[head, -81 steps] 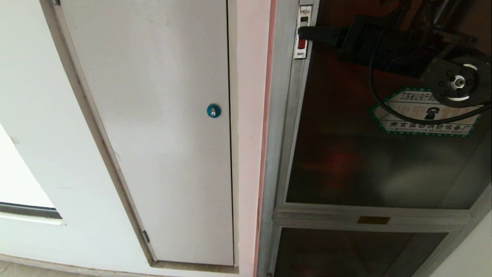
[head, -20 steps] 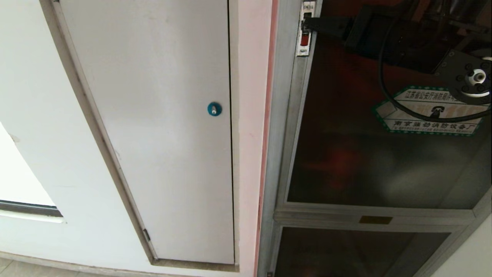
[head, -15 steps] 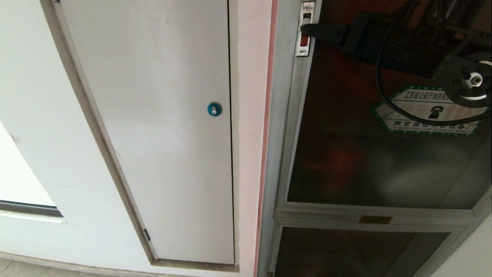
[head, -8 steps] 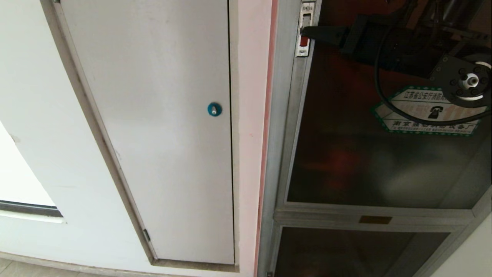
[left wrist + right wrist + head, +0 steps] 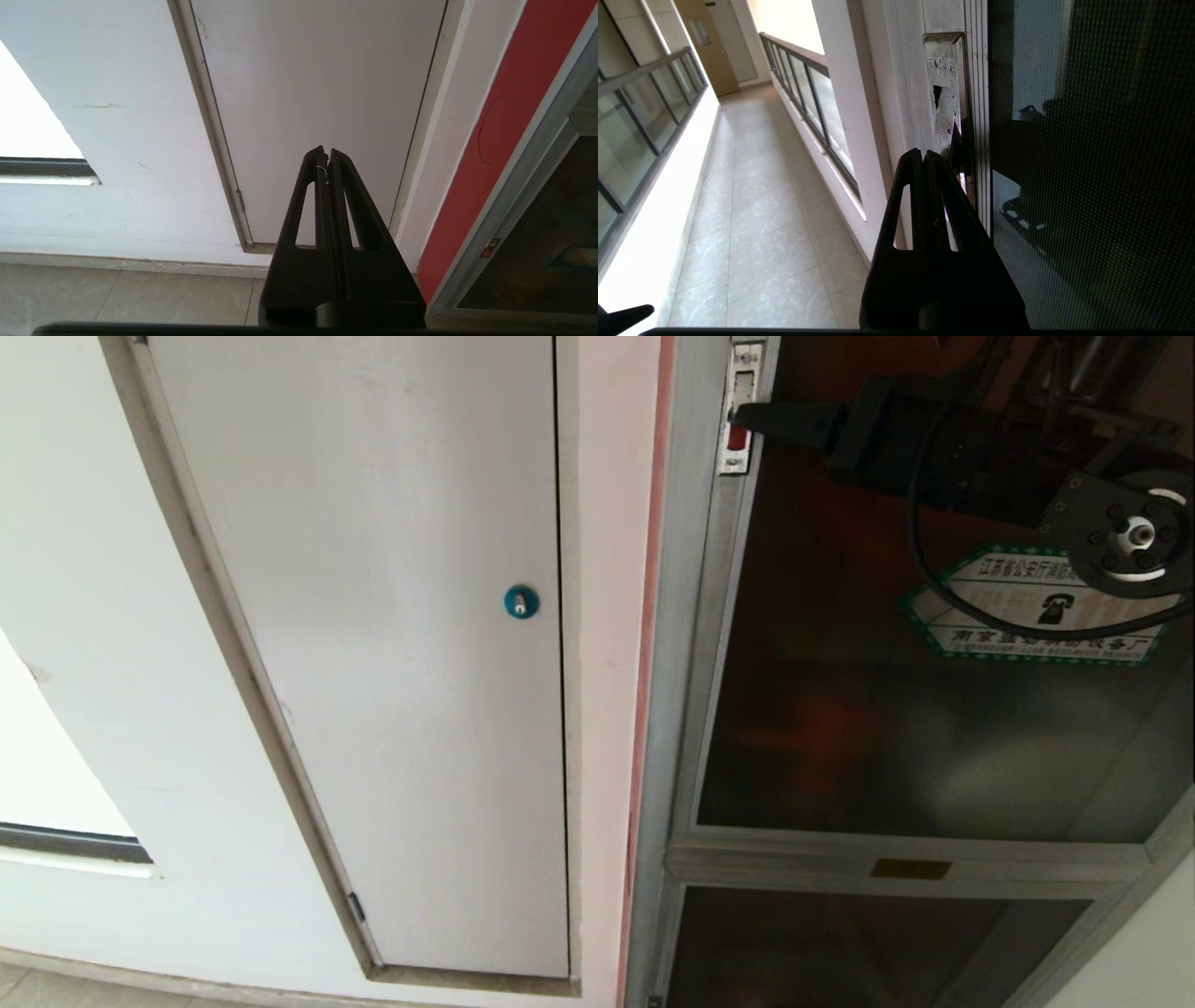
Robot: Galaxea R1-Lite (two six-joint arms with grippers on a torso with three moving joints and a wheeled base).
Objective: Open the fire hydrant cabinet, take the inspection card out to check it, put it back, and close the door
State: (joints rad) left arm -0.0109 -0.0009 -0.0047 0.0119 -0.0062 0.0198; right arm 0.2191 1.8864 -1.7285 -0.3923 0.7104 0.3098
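The right end effector (image 5: 747, 415), its fingers pressed together with nothing between them, lies level with its tip on the slim latch (image 5: 738, 411) at the door's (image 5: 887, 709) left frame edge, just above the red insert. Over the last second it has hardly shifted: the tip stays on the same stretch of the latch, after small wanderings up and down it in the seconds before, and the door looks no more open than it did. So I judge the opening step is still being worked at, the latch probed but not released; the inspection card is nowhere in view, presumably behind the dark glass inside the fire hydrant cabinet (image 5: 686, 663). Behind the tip the right arm reaches in from the right across the upper glass, wrist roughly horizontal, its cable looping down over the hexagonal telephone sticker (image 5: 1032, 621). The left end effector (image 5: 327, 161), also closed and empty, hangs parked low, facing the white panel (image 5: 373, 616) and floor.
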